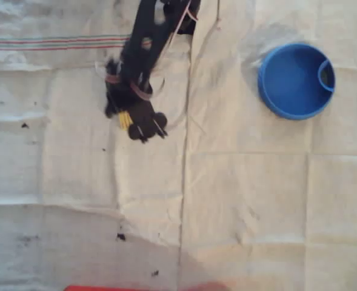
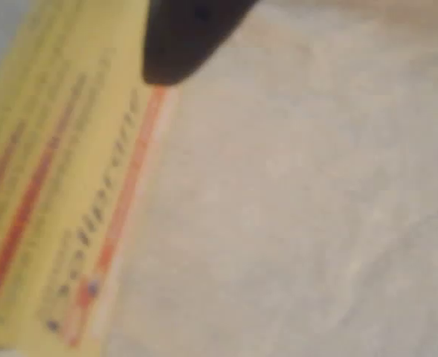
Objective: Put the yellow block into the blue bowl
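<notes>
In the overhead view my black gripper hangs left of centre over the cloth. A bit of the yellow block shows at its left side, and the gripper is about half open. The wrist view has the yellow block very close and blurred along the left, pale yellow with orange-red lines and small print. One dark finger lies against its top end. The blue bowl stands far off at the upper right, with a small curved loop inside its right rim and nothing in it.
A creased white cloth covers the table, with a striped band at the upper left. Small dark specks dot the lower part. A red object shows at the bottom edge.
</notes>
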Tool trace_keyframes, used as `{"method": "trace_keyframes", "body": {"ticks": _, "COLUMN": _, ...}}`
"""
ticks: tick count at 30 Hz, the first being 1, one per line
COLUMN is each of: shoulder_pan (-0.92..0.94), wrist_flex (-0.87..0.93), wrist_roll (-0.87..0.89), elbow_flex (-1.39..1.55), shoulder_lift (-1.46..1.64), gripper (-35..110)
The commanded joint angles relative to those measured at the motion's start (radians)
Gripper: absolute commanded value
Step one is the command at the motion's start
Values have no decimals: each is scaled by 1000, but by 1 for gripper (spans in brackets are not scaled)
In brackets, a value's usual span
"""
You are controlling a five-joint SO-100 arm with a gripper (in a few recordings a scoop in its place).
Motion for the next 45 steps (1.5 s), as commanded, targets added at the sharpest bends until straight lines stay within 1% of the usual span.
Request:
{"method": "trace_keyframes", "body": {"ticks": 1, "shoulder_pan": 9, "wrist_flex": -9, "wrist_roll": 5, "elbow_flex": -84, "shoulder_lift": 8, "gripper": 24}}
{"method": "trace_keyframes", "body": {"ticks": 10, "shoulder_pan": 14, "wrist_flex": -9, "wrist_roll": 2, "elbow_flex": -84, "shoulder_lift": -34, "gripper": 24}}
{"method": "trace_keyframes", "body": {"ticks": 15, "shoulder_pan": 48, "wrist_flex": -9, "wrist_roll": 2, "elbow_flex": -84, "shoulder_lift": -43, "gripper": 24}}
{"method": "trace_keyframes", "body": {"ticks": 23, "shoulder_pan": 100, "wrist_flex": -9, "wrist_roll": 0, "elbow_flex": -98, "shoulder_lift": -153, "gripper": 24}}
{"method": "trace_keyframes", "body": {"ticks": 29, "shoulder_pan": 92, "wrist_flex": -11, "wrist_roll": 0, "elbow_flex": -101, "shoulder_lift": -169, "gripper": 24}}
{"method": "trace_keyframes", "body": {"ticks": 32, "shoulder_pan": 98, "wrist_flex": -11, "wrist_roll": 0, "elbow_flex": -101, "shoulder_lift": -173, "gripper": 17}}
{"method": "trace_keyframes", "body": {"ticks": 36, "shoulder_pan": 95, "wrist_flex": -34, "wrist_roll": -2, "elbow_flex": -98, "shoulder_lift": -175, "gripper": -3}}
{"method": "trace_keyframes", "body": {"ticks": 40, "shoulder_pan": 91, "wrist_flex": -44, "wrist_roll": -17, "elbow_flex": -84, "shoulder_lift": -175, "gripper": 3}}
{"method": "trace_keyframes", "body": {"ticks": 45, "shoulder_pan": 92, "wrist_flex": -15, "wrist_roll": -32, "elbow_flex": -107, "shoulder_lift": -140, "gripper": -1}}
